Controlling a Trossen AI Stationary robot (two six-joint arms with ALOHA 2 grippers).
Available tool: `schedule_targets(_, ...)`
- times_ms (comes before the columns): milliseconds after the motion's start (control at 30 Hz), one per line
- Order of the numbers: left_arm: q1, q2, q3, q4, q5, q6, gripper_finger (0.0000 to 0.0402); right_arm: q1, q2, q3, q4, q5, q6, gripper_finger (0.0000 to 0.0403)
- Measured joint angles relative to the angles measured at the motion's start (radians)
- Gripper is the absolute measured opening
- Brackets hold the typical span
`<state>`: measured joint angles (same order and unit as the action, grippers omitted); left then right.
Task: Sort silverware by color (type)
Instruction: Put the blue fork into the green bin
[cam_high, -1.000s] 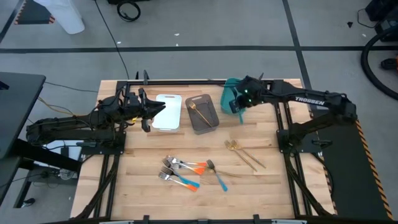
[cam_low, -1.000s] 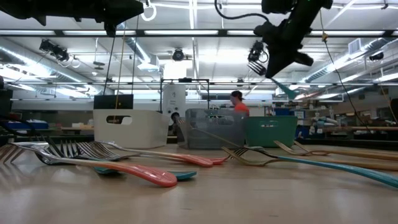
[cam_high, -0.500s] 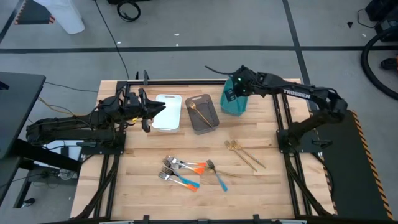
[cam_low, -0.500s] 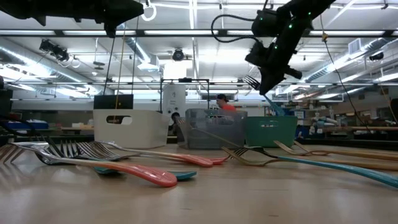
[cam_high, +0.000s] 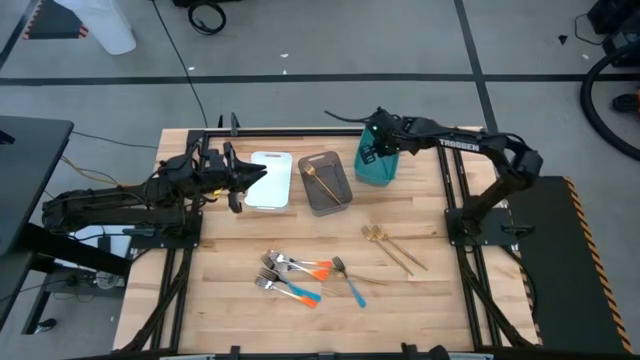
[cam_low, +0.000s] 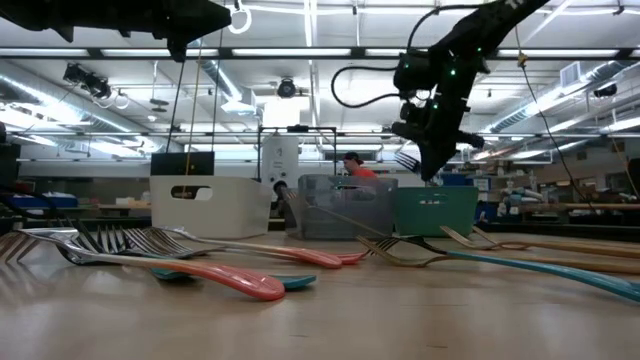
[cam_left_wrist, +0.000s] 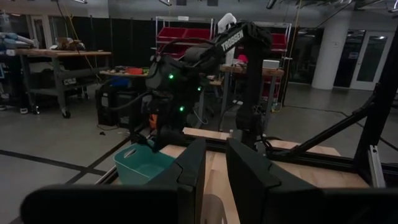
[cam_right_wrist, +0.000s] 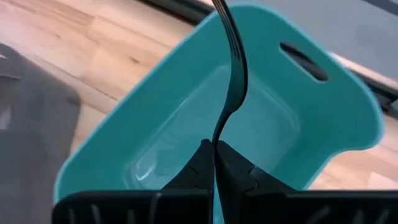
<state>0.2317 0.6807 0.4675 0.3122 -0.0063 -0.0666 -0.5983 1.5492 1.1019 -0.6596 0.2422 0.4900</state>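
A fork is gripped by the clenched right gripper directly above the teal bin. If released while tilted, it may catch the bin's rim and fall outside. Left of the teal bin stand a grey bin, holding one gold piece, and a white bin. Near the white bin, the left gripper waits, whether parted or clenched cannot be told. Roughly nine pieces lie loose before the bins.

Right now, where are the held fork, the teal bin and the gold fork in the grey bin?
held fork (cam_right_wrist: 235, 62), right wrist view, neck.
teal bin (cam_right_wrist: 348, 134), right wrist view, rim.
gold fork (cam_high: 322, 184), high view, handle.
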Motion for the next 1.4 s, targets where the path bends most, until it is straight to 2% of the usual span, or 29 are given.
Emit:
schedule_targets(533, 0.000, 0.000, 0.000, -0.025, 0.000, -0.003, 0.0070, 0.054, 0.032, -0.003, -0.115, -0.051, 0.044, 0.0011)
schedule_targets(967, 0.000, 0.000, 0.000, -0.042, 0.000, -0.008, 0.0070, 0.109, 0.022, -0.110, -0.099, -0.060, 0.137, 0.0011)
schedule_targets(1400, 0.000, 0.000, 0.000, -0.042, 0.000, -0.009, 0.0070, 0.067, 0.005, -0.111, -0.165, -0.063, 0.214, 0.0015)
